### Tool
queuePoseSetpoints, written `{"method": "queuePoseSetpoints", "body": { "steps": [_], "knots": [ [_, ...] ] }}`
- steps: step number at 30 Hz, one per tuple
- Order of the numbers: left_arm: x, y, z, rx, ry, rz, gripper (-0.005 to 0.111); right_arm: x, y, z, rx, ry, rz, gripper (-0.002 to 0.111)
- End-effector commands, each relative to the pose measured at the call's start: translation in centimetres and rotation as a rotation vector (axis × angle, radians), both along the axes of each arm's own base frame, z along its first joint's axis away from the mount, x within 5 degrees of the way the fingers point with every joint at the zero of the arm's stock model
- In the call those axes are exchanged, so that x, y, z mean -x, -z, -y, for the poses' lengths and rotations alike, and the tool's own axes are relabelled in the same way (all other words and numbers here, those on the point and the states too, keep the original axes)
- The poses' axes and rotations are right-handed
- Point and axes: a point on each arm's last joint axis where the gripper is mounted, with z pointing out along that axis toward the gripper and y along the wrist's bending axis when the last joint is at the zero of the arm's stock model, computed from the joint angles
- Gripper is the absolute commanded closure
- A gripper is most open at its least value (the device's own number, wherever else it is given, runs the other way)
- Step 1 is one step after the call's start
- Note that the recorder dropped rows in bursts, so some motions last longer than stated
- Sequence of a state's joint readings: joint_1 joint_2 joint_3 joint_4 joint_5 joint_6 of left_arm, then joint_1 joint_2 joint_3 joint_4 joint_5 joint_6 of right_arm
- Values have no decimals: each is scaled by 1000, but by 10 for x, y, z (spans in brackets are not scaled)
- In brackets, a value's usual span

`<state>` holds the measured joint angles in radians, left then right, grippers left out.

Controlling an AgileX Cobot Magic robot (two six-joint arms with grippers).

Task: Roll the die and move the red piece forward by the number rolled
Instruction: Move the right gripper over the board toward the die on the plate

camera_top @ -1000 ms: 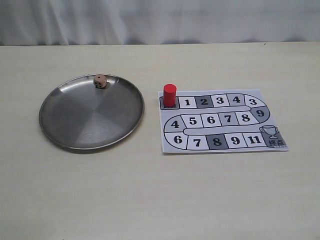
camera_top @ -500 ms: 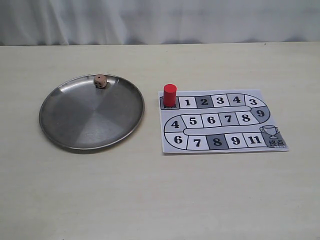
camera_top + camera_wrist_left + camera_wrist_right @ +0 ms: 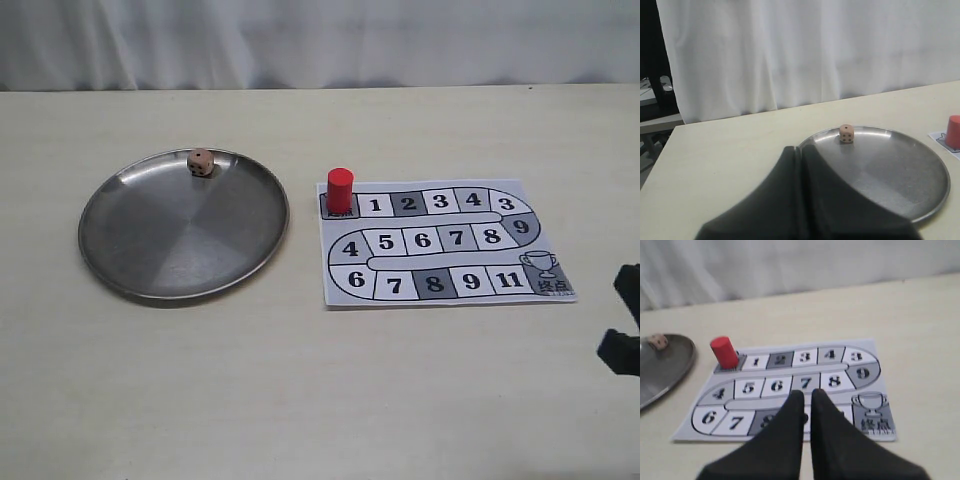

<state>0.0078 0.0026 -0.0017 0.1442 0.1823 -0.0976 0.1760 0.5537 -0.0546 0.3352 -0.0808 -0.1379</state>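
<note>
The die [image 3: 200,162] is a pinkish-tan cube resting inside the steel plate [image 3: 150,250] by its far rim; the left wrist view shows the die [image 3: 846,133] beyond my left gripper [image 3: 800,149], which is shut and empty well short of the plate. The red piece [image 3: 340,189] stands upright on the dark start square beside square 1 of the paper board [image 3: 500,228]. My right gripper [image 3: 807,392] hovers off the board, to its near right, fingers together with nothing held, well short of the red piece [image 3: 724,352]. Only a dark part of the right gripper [image 3: 622,325] shows at the exterior view's right edge.
The board's numbered track winds to a trophy square [image 3: 545,268] at its near right corner. A white curtain [image 3: 320,40] hangs behind the table's far edge. The beige table [image 3: 300,400] stretches in front of the plate and the board.
A dark part of the right gripper has come into the exterior view at the right edge. Die, plate, red piece and board have not moved.
</note>
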Motion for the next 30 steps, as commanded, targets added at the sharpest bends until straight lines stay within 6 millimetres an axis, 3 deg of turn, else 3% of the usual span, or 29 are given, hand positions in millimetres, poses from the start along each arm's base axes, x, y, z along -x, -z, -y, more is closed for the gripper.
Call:
{"method": "queuePoseSetpoints", "body": {
  "steps": [1, 13, 22, 30],
  "knots": [
    [0, 0, 1, 1, 10, 10, 107, -25, 8, -4, 27, 4, -169, 104],
    [0, 0, 1, 1, 10, 10, 107, -92, 31, -17, 59, 8, -461, 103],
    [0, 0, 1, 1, 10, 10, 107, -139, 27, -29, 51, -23, -546, 68],
    [0, 0, 1, 1, 10, 10, 107, -182, 26, -79, 152, -212, -542, 42]
  ]
}}
